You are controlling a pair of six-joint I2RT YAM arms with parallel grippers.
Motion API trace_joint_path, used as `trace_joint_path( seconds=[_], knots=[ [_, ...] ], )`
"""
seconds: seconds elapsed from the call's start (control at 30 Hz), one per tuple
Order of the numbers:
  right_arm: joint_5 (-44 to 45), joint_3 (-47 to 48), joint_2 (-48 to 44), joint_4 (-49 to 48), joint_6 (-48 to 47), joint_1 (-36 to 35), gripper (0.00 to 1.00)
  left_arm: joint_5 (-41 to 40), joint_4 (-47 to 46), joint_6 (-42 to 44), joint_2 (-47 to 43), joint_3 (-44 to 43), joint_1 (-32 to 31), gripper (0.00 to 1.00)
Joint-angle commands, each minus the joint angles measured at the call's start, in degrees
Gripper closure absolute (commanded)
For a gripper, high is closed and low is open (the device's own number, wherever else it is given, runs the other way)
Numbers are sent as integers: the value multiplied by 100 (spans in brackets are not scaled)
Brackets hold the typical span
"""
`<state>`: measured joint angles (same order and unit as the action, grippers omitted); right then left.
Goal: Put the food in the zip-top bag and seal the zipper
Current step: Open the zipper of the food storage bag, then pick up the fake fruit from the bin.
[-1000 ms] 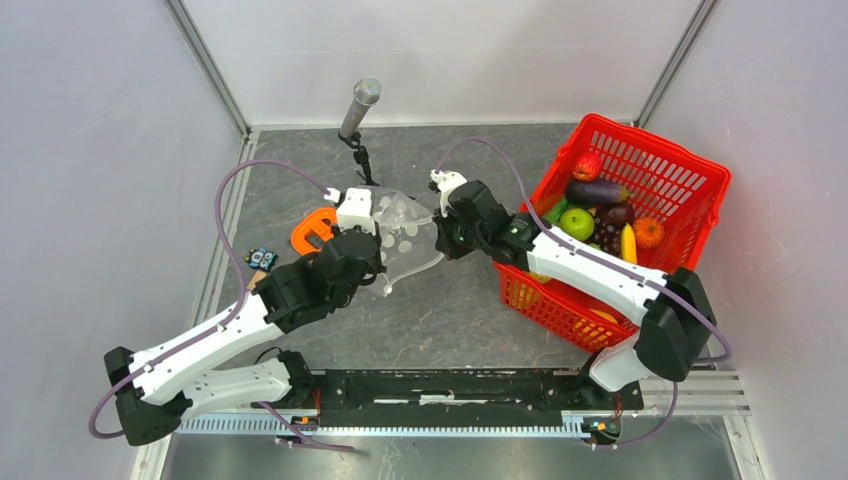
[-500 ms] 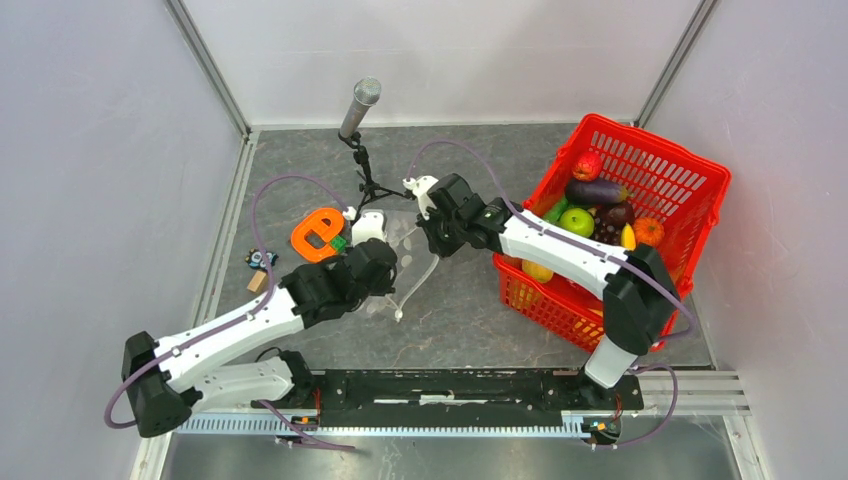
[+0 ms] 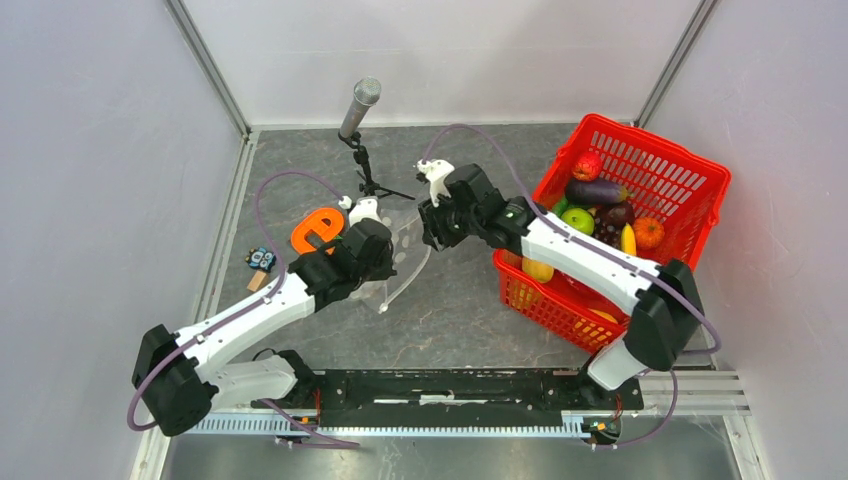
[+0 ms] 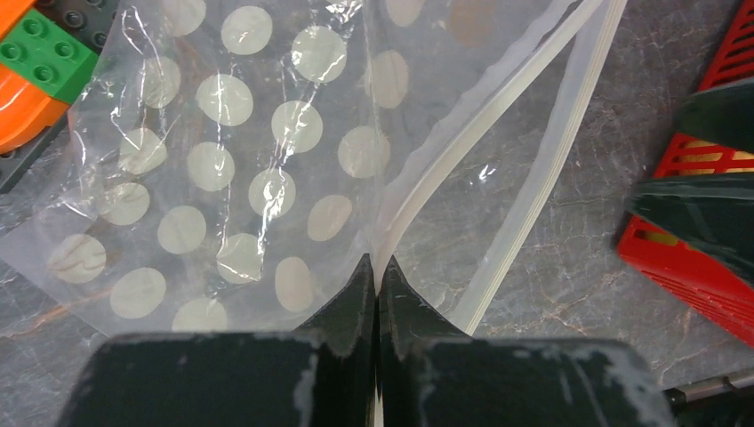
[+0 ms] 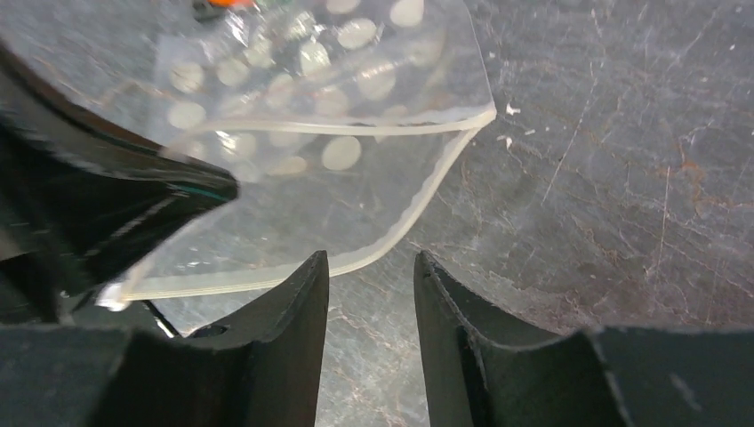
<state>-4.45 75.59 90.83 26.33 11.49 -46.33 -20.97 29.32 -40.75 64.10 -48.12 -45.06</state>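
Note:
The zip-top bag [image 3: 408,262] [image 4: 249,151], clear with white dots, hangs by its mouth just above the grey table. My left gripper [image 4: 378,263] [image 3: 386,256] is shut on one strip of the zipper [image 4: 462,147], and the other strip hangs apart, so the mouth gapes. My right gripper [image 5: 369,260] [image 3: 433,232] stands open just outside the bag's [image 5: 338,133] zipper edge [image 5: 418,218], with nothing between its fingers. The food [image 3: 590,205] lies in the red basket: a green apple [image 3: 577,221], a dark eggplant [image 3: 596,190], red, yellow and orange pieces.
The red mesh basket [image 3: 640,135] [image 4: 702,258] stands at the right, under the right forearm. An orange tape holder [image 3: 318,228] [image 4: 27,98] lies left of the bag. A microphone on a small stand [image 3: 360,105] rises behind. A small gadget [image 3: 262,258] sits by the left wall.
My right gripper has opened and let go of the bag's edge. The left gripper still holds the zipper strip and has shifted, and the bag now hangs from it alone.

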Motion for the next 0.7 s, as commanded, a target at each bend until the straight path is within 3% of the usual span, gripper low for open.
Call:
trace_joint_path(
  seconds=[0.0,0.1,0.17,0.27,0.37,0.53,0.67],
  knots=[
    [-237,-115,-622,-520,235,27,55,198,-470,139,26,97,24,98],
    [91,-298,-1242,-793,223,27,55,216,-527,169,48,127,34,98],
    [762,-494,-1738,-949,194,42,51,257,-567,207,44,123,32,98],
    [1864,-783,-2504,-1120,50,113,25,286,-618,229,9,142,40,98],
    [3311,-1150,-3127,-1275,-4,246,7,312,-679,244,-40,184,49,98],
    [4272,-1281,-3481,-1073,-95,994,4,330,-691,291,-159,241,54,98],
    [3563,-1321,-3288,-849,235,2440,7,294,-698,300,-251,284,59,98]
  ],
)
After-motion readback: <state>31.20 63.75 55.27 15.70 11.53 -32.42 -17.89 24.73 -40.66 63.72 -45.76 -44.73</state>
